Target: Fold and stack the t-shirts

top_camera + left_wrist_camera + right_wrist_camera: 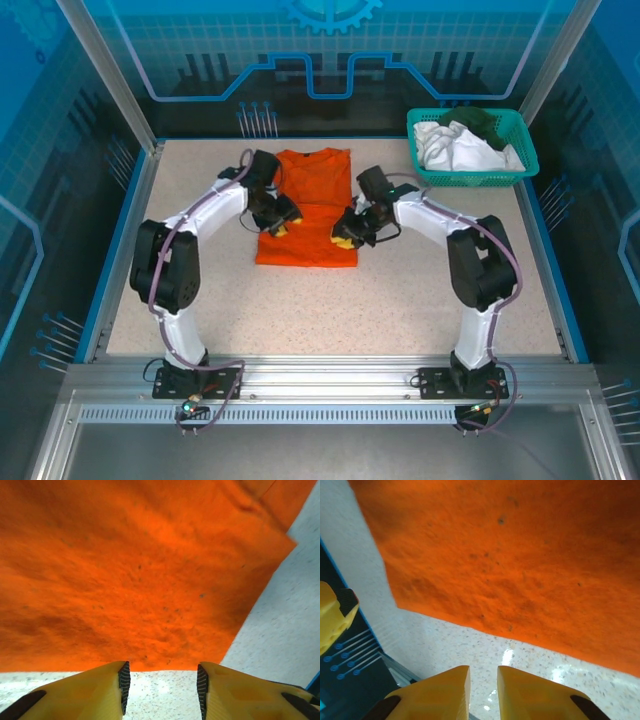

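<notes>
Speckled table (420,300) inside blue-walled enclosure. At centre: orange shirt (310,215), flat, long rectangle, collar far, hem near. Far right corner: teal basket (470,178), with white shirts (450,152) and green shirt (487,122) bundled inside. At left edge of orange shirt: left gripper (283,222), fingers (120,680) well apart, empty, above cloth just inside edge. At right edge: right gripper (347,232), fingers (512,685) narrowly apart, empty, likewise over cloth inside edge.
</notes>
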